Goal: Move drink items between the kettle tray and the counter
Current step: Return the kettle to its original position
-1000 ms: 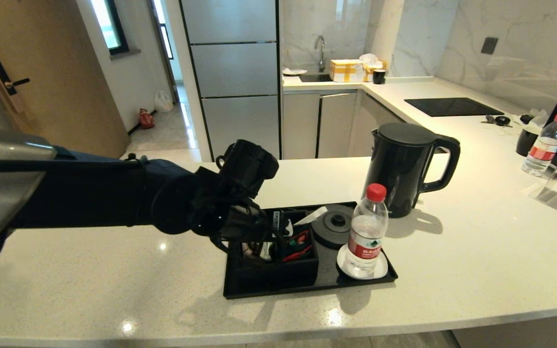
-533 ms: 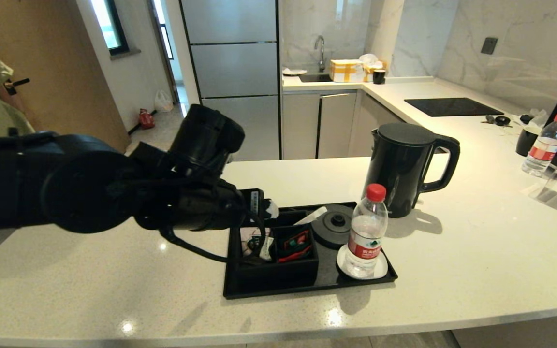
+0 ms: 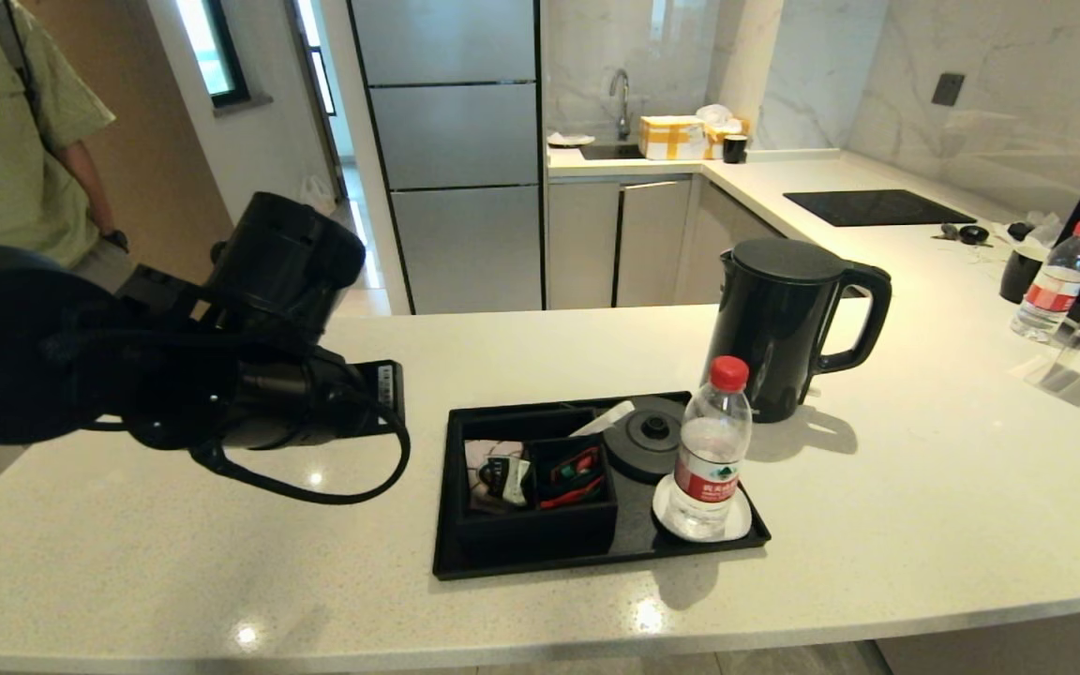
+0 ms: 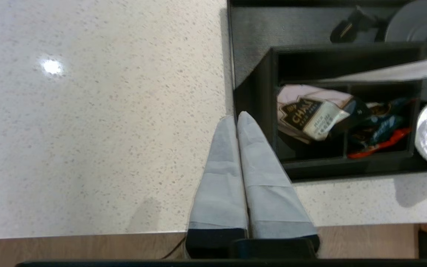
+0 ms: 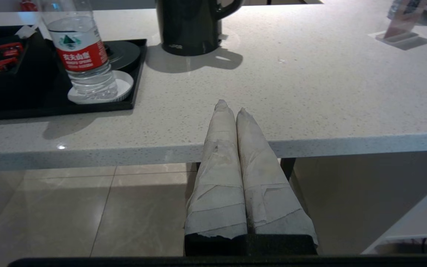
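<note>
The right tool (image 5: 229,107) is waiting just off the near edge of the desk (image 3: 877,487), fingers pressed together on nothing. The left tool (image 4: 237,118), which a second ago was reaching into the kettle tray (image 3: 596,558), is pulling back left over the desk, clenched and empty. The pink-and-black sachet (image 4: 311,113) is lying in its tray compartment, so that grab probably failed. The water bottle (image 3: 711,450) is standing on the white coaster (image 3: 732,527). Farther back, the kettle (image 3: 779,323) is standing off-tray.

Home kitchen: fridge (image 3: 451,150), sink tap (image 3: 622,98), hob (image 3: 877,206), stone counter (image 3: 924,469).
</note>
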Controlling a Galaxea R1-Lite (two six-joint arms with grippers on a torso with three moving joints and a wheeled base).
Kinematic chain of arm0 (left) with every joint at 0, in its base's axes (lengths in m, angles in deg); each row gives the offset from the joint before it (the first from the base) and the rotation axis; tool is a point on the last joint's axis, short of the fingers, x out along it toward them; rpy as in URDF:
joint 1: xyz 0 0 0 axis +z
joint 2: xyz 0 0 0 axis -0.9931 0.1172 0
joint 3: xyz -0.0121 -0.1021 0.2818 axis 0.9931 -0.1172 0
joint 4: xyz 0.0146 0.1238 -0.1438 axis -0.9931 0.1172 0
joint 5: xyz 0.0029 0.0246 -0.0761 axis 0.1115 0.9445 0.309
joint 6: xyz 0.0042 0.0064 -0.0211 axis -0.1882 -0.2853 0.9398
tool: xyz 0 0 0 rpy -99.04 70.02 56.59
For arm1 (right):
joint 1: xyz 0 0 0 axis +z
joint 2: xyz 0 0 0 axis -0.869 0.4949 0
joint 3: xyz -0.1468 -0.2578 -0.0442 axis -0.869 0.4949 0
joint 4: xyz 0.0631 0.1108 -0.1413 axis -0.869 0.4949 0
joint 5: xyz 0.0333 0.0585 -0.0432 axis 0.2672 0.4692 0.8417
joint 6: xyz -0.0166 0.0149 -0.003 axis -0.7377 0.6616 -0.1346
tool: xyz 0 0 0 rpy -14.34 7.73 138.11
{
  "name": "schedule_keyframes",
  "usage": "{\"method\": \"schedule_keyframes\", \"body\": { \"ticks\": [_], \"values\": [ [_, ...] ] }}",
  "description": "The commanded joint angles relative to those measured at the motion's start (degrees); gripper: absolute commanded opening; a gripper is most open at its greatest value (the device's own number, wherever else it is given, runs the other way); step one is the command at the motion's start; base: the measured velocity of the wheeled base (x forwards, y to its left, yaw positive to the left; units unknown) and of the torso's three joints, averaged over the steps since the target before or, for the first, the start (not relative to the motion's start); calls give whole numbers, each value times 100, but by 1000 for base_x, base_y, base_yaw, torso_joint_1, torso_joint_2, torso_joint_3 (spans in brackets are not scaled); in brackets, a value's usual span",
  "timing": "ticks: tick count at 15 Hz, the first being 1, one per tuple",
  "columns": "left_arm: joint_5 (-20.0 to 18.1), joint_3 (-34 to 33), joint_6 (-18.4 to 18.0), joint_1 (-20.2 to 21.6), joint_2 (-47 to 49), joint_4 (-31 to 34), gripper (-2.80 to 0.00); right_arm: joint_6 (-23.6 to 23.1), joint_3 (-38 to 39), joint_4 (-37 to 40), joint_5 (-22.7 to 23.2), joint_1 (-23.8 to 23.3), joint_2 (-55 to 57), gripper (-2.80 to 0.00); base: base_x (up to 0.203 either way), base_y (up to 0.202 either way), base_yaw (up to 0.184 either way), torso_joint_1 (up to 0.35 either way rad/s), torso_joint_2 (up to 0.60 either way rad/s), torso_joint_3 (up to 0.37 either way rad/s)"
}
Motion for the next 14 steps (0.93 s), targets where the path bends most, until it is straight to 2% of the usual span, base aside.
{"method": "schedule_keyframes", "body": {
  "ticks": [1, 8, 10, 12, 13, 14],
  "values": [
    [10, -31, 56, 170, -20, 40, -280, -6, 9, -2, 1, -2, 0, -280, 0, 0, 0, 0, 0, 0],
    [20, -82, 306, 206, -32, 233, -280, -6, 9, -2, 1, -2, 0, -280, 0, 0, 0, 0, 0, 0],
    [180, 24, 554, 330, 20, 533, -280, -6, 9, -2, 1, -2, 0, -280, 0, 0, 0, 0, 0, 0],
    [390, 202, 1059, 560, -29, 1236, -280, -6, 9, -2, 1, -2, 0, -280, 0, 0, 0, 0, 0, 0],
    [409, 284, 1471, 790, -204, 1859, -280, -6, 9, -2, 1, -2, 0, -280, 0, 0, 0, 0, 0, 0],
    [411, 312, 1759, 1029, -468, 2211, -280, -6, 9, -2, 1, -2, 0, -280, 0, 0, 0, 0, 0, 0]
  ]
}}
